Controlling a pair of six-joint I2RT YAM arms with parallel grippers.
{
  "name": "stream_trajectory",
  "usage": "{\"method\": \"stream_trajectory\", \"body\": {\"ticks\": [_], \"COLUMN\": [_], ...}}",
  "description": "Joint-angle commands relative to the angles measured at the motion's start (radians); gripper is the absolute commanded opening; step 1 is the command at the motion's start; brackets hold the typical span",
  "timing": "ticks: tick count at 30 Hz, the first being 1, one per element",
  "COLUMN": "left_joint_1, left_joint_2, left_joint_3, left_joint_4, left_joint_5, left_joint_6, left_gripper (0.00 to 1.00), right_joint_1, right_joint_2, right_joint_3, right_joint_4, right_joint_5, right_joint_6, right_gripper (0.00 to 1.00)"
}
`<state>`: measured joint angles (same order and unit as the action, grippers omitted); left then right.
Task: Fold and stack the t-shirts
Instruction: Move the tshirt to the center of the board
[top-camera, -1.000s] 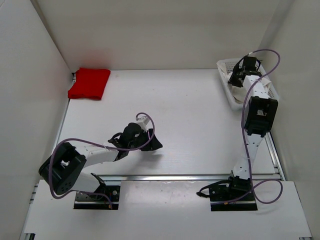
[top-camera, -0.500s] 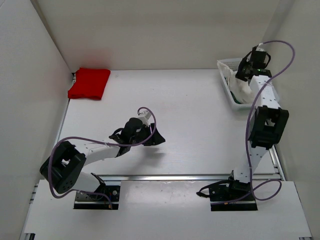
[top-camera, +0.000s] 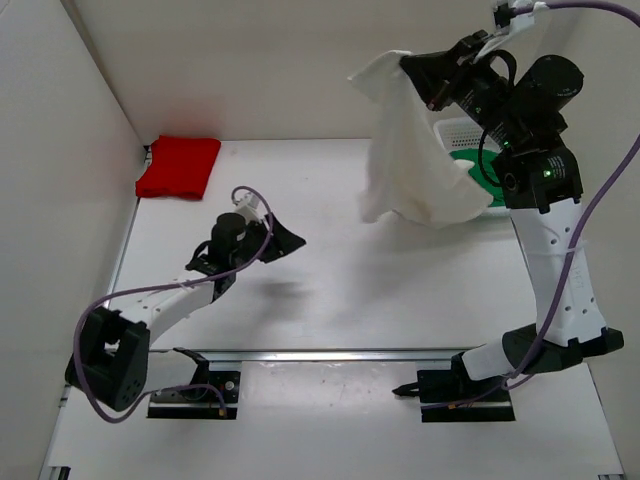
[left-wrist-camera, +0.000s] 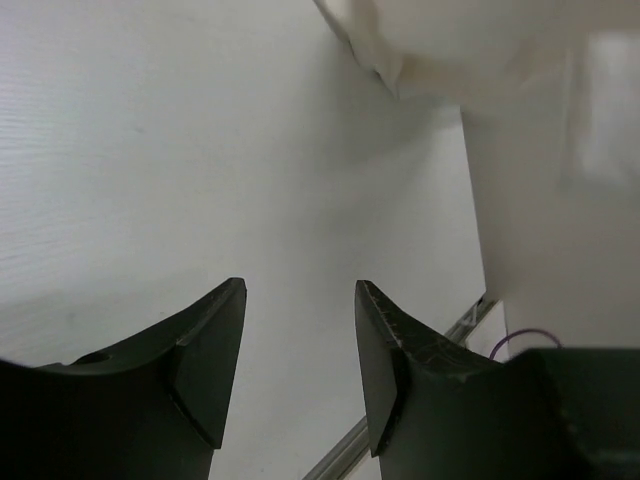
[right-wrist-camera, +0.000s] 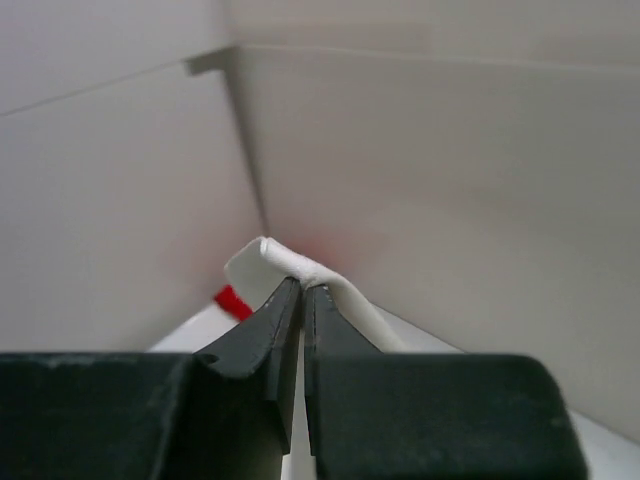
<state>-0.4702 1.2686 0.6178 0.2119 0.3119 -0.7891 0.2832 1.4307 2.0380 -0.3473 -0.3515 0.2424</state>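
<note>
My right gripper is raised high at the back right and shut on the white t-shirt, which hangs down from it above the table. In the right wrist view the jaws pinch a fold of the white cloth. The green t-shirt lies in the white mesh basket, partly hidden by the white one. The red t-shirt lies folded at the back left corner; a sliver shows in the right wrist view. My left gripper is open and empty over the table's middle left.
White walls close in the table on the left, back and right. The basket stands at the back right by the wall. A metal rail runs along the table's near edge.
My right gripper has lifted the white t-shirt out of the basket, up and to the left, uncovering the green one. My left gripper has risen and moved back and left.
</note>
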Motion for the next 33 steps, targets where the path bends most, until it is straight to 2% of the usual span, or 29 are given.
{"method": "stream_trajectory", "body": {"ticks": [1,3,4,9,11,14,18,20,23,25,30,32,33], "left_joint_1": [0.103,0.178,0.2,0.289,0.282,0.283,0.308,0.259,0.122,0.081,0.064,0.065,0.07], "left_joint_2": [-0.124,-0.194,-0.225,-0.328,-0.345,-0.359,-0.353,-0.347,-0.258,-0.209,-0.083,-0.063,-0.064], "left_joint_3": [-0.055,-0.076,-0.084,-0.101,-0.075,-0.087,-0.118,-0.11,-0.064,-0.05,0.035,0.075,0.094], "left_joint_4": [0.004,-0.02,-0.037,-0.074,-0.126,-0.145,-0.147,-0.149,-0.145,-0.114,-0.046,-0.039,-0.034], "left_joint_5": [0.035,0.029,0.02,0.026,-0.008,-0.028,-0.039,-0.065,-0.137,-0.139,-0.074,-0.042,-0.028], "left_joint_6": [-0.045,-0.042,-0.038,-0.026,0.014,0.028,0.03,0.047,0.067,0.041,-0.001,-0.018,-0.022], "left_gripper": [0.59,0.59,0.59,0.6,0.6,0.6,0.6,0.61,0.61,0.61,0.6,0.6,0.6], "right_joint_1": [0.069,0.071,0.064,-0.047,-0.058,-0.012,0.03,0.057,0.076,0.074,-0.026,0.043,0.139], "right_joint_2": [0.03,0.045,0.033,0.026,0.053,0.161,0.339,0.366,0.317,0.292,0.177,0.143,0.133], "right_joint_3": [0.109,0.114,0.091,-0.157,-0.211,-0.269,-0.143,-0.105,-0.143,-0.103,0.1,0.196,0.252], "right_joint_4": [0.011,0.066,0.108,0.289,0.303,0.248,0.078,0.042,0.088,0.049,-0.041,-0.047,-0.07], "right_joint_5": [-0.102,-0.238,-0.25,-0.389,-0.391,-0.294,-0.18,-0.147,-0.077,-0.005,0.021,0.11,0.206], "right_joint_6": [-0.008,0.066,0.098,0.244,0.245,0.192,0.106,0.074,0.04,0.011,0.031,-0.02,-0.085], "right_gripper": [0.0,0.0,0.0,0.0,0.0,0.0,0.0,0.0,0.0,0.0,0.0,0.0,0.0]}}
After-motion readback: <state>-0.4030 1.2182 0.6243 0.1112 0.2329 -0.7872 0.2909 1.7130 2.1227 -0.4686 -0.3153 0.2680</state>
